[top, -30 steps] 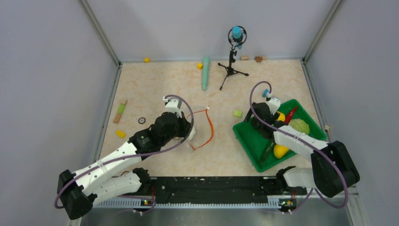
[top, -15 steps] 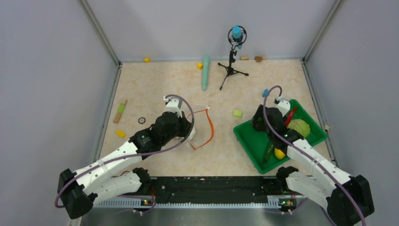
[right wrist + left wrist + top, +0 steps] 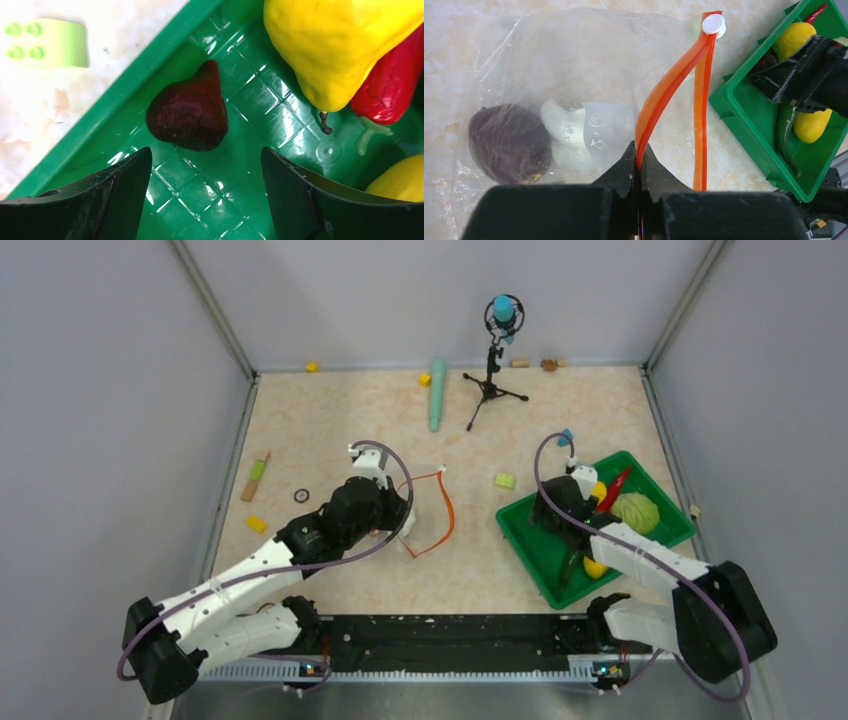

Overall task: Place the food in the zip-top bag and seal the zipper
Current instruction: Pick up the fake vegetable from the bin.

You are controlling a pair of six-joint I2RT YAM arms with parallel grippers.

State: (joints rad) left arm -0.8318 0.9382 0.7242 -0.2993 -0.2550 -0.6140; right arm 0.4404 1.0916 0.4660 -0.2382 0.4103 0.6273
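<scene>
The clear zip-top bag [image 3: 589, 65] lies on the table with a dark red round piece [image 3: 509, 142] and a white garlic bulb [image 3: 563, 127] inside. My left gripper [image 3: 640, 150] is shut on the orange-red zipper [image 3: 664, 90] and holds that edge of the mouth up. The white slider [image 3: 714, 23] sits at the strip's far end. My right gripper [image 3: 204, 152] hangs open over the green tray [image 3: 210, 195], just short of another dark red piece [image 3: 189, 107]. A yellow piece [image 3: 335, 45] and a red chili [image 3: 395, 80] lie beside it. The green leafy ball [image 3: 636, 508] rests at the tray's right.
A light green block [image 3: 505, 481] lies between bag and tray [image 3: 530, 540]. A microphone tripod [image 3: 490, 380] and a long teal stick [image 3: 437, 395] stand at the back. Small blocks [image 3: 257, 524] are scattered at the left, near the wall.
My right arm has swung about over the tray and its gripper now sits lower, near the dark red piece. The left arm and the bag have not moved.
</scene>
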